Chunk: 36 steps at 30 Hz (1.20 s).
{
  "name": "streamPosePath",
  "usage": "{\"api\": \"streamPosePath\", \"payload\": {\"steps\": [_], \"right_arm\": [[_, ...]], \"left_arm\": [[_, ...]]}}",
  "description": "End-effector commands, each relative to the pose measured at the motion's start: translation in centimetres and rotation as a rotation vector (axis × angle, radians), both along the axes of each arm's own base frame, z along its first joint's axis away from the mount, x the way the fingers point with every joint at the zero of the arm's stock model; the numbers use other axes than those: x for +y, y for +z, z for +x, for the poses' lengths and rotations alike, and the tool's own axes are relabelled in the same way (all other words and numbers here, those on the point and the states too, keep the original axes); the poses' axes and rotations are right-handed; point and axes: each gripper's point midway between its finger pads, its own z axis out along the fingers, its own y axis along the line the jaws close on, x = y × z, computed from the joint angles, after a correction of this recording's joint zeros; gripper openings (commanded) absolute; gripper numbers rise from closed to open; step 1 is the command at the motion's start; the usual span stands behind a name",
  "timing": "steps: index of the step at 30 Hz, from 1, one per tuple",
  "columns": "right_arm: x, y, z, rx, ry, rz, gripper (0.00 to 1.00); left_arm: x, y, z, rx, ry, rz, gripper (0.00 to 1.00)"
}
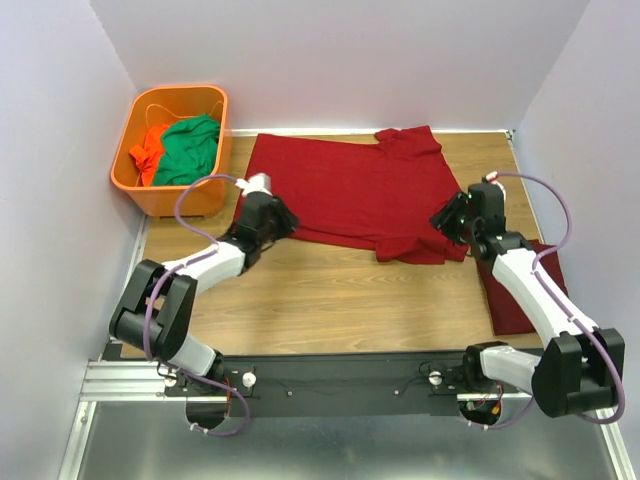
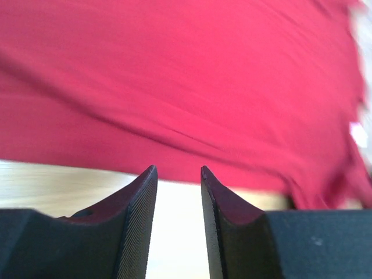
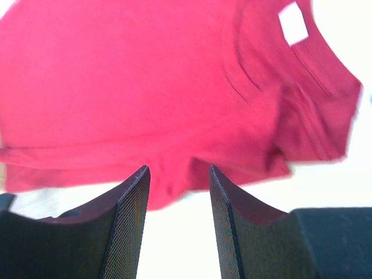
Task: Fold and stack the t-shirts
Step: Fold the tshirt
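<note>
While a dark red t-shirt (image 1: 350, 185) lies spread flat across the far half of the worktop (image 1: 330, 290), with its white neck label (image 3: 292, 23) showing, the left pincer (image 2: 178, 171) stands at its near left edge, fingers apart and nothing between them. The right pincer (image 3: 177, 170) is at the near right edge, also apart and empty. A second dark red t-shirt (image 1: 505, 310) lies at the right side, partly under the right arm (image 1: 535, 290). An orange basket (image 1: 160, 198) in the far left corner holds a green cloth (image 1: 192, 150) and an orange cloth (image 1: 150, 148).

Matt cloth t-shirt (image 1: 340, 190), wood-grain table (image 1: 330, 290)
</note>
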Motion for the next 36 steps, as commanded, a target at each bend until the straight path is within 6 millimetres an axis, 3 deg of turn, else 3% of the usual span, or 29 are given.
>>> {"api": "streamPosePath", "payload": {"steps": [1,7,9,10,15,26,36], "right_arm": [[-1.0,-4.3,-3.3,0.141,-0.028,-0.019,0.52],[-1.2,-6.0,-4.6,0.180,-0.025,-0.020,0.52],[-1.5,-6.2,-4.7,0.185,-0.028,-0.030,0.52],[-1.6,-6.2,-4.6,0.184,-0.034,-0.036,0.52],[-3.0,-6.4,-4.2,0.186,-0.079,-0.104,0.57],[-3.7,-6.2,-1.6,0.167,-0.100,-0.128,0.57],[-3.2,-6.5,0.1,0.163,-0.097,-0.107,0.56]], "left_arm": [[-6.7,1.3,-3.3,-0.071,-0.246,0.002,0.45],[-15.7,-0.3,-8.0,-0.066,-0.500,0.033,0.47],[-17.3,-1.5,-8.9,-0.048,-0.548,0.046,0.47],[-18.9,-1.1,-9.6,-0.063,-0.590,0.040,0.48],[-22.6,-1.9,-10.8,-0.065,-0.686,0.040,0.49],[-24.6,-2.5,-10.3,-0.065,-0.703,0.028,0.49],[-24.3,-3.5,-9.5,-0.048,-0.668,0.067,0.48]]}}
